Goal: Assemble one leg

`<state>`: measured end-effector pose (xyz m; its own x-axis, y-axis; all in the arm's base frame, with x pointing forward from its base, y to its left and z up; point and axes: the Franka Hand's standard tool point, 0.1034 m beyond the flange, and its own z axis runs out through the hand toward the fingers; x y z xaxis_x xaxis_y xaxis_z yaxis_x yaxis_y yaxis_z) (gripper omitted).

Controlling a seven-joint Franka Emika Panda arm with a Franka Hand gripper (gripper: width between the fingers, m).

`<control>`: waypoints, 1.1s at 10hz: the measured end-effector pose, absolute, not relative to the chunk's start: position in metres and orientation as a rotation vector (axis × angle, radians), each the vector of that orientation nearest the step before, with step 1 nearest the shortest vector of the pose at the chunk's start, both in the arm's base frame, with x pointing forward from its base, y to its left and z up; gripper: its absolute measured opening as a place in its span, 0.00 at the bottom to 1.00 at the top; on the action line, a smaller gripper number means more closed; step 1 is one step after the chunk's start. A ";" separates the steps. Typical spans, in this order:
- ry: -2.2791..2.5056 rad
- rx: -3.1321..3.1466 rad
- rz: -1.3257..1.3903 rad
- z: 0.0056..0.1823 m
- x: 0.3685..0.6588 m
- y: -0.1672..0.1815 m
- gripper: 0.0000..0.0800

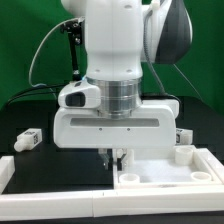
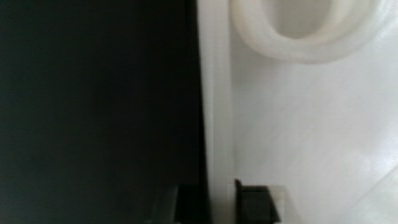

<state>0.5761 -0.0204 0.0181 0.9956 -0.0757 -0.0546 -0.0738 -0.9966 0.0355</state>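
Observation:
My gripper (image 1: 116,158) is low at the left wall of the large white square tray (image 1: 165,185). In the wrist view the gripper (image 2: 219,192) has its two dark fingers (image 2: 260,203) on either side of the tray's thin raised rim (image 2: 217,100), shut on it. A round socket (image 2: 294,40) of the tray shows beside the rim. One leg (image 1: 28,139), a small white block with a black-and-white tag, lies on the black table at the exterior view's left. Another leg (image 1: 184,133) lies behind the tray at the right.
A white bar (image 1: 12,168) lies along the front left of the table. The tray has round sockets at its corners (image 1: 181,155). Black cables hang at the back left against a green backdrop.

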 end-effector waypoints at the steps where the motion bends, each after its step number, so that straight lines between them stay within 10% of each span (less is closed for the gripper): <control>1: -0.076 3.086 -0.091 0.018 0.581 -0.020 0.07; 6: -0.059 3.078 -0.142 0.018 0.581 -0.021 0.07; 8: -0.031 3.080 -0.140 0.018 0.577 -0.024 0.21; 10: -0.032 3.091 -0.171 0.035 0.543 -0.023 0.64; 11: -0.027 3.100 -0.187 0.050 0.535 -0.014 0.64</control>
<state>0.5347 -0.0143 0.0502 0.9926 -0.0194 -0.1198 -0.0151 -0.9992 0.0367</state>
